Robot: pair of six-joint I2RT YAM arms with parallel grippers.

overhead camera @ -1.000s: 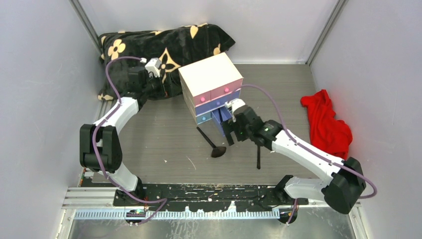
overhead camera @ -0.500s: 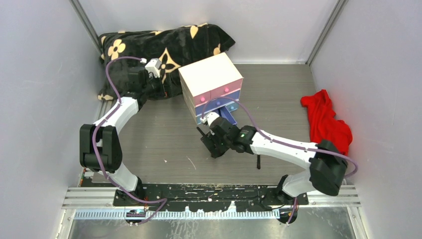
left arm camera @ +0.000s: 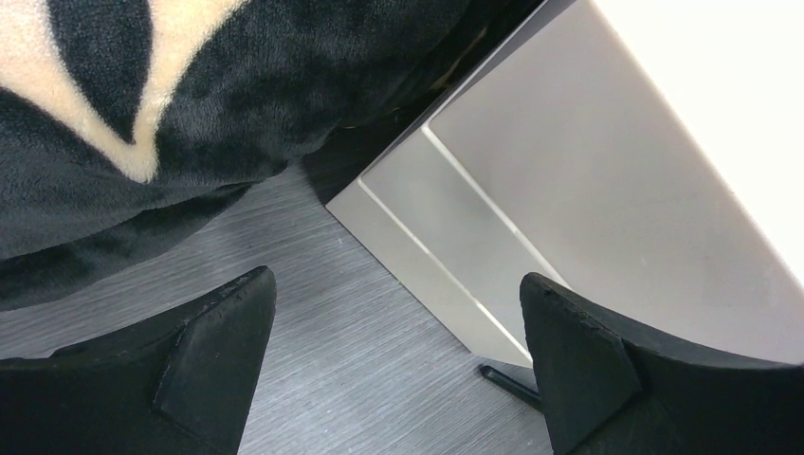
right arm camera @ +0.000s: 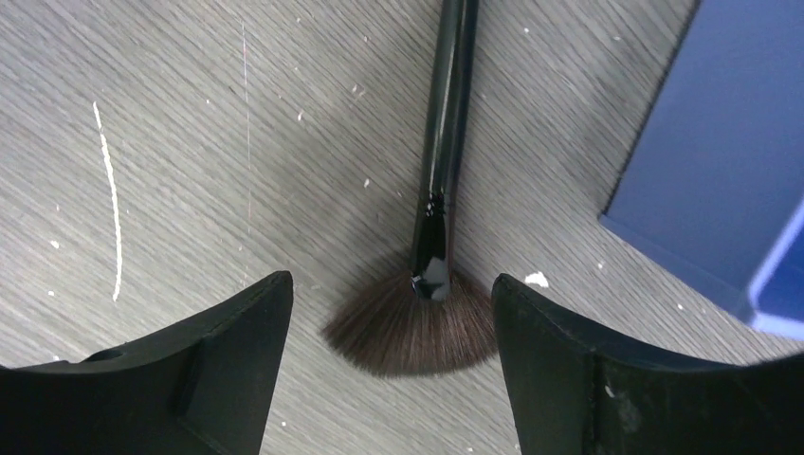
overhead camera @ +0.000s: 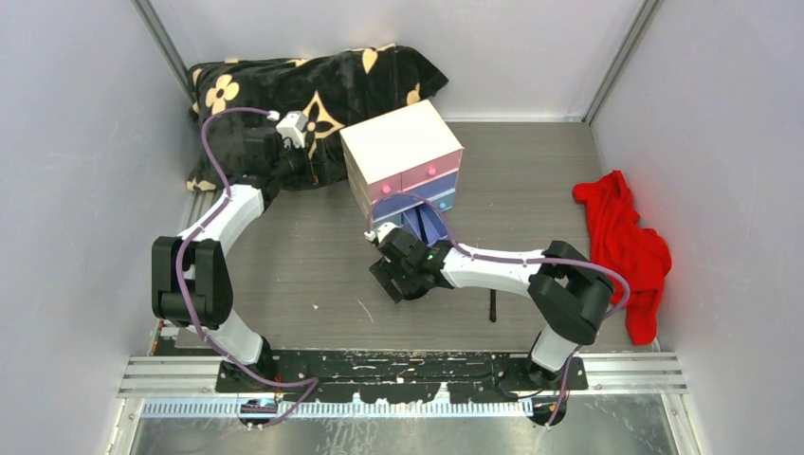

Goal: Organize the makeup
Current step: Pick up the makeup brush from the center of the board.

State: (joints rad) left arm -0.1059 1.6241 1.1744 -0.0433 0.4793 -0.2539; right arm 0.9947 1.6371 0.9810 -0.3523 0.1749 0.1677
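A black-handled fan brush (right arm camera: 444,142) lies flat on the table, its brown bristles (right arm camera: 412,330) spread between my right gripper's fingers. My right gripper (right arm camera: 391,286) hangs low over it, open, with the pads on either side of the bristles and not touching them. Seen from above, the right gripper (overhead camera: 393,277) covers most of that brush. A second thin black stick (overhead camera: 492,305) lies to the right of it. My left gripper (left arm camera: 396,281) is open and holds nothing, beside the cream drawer box (left arm camera: 569,180). A thin black handle tip (left arm camera: 505,379) shows by its right finger.
The cream box (overhead camera: 401,144) with pink and blue drawers stands at centre, with one blue drawer (overhead camera: 429,224) pulled out just behind the right gripper. A black floral blanket (overhead camera: 313,81) fills the back left. A red cloth (overhead camera: 621,237) lies at the right.
My right arm swung left from the open blue drawer to sit low over the fan brush, and its jaws narrowed slightly. The left arm has not moved.
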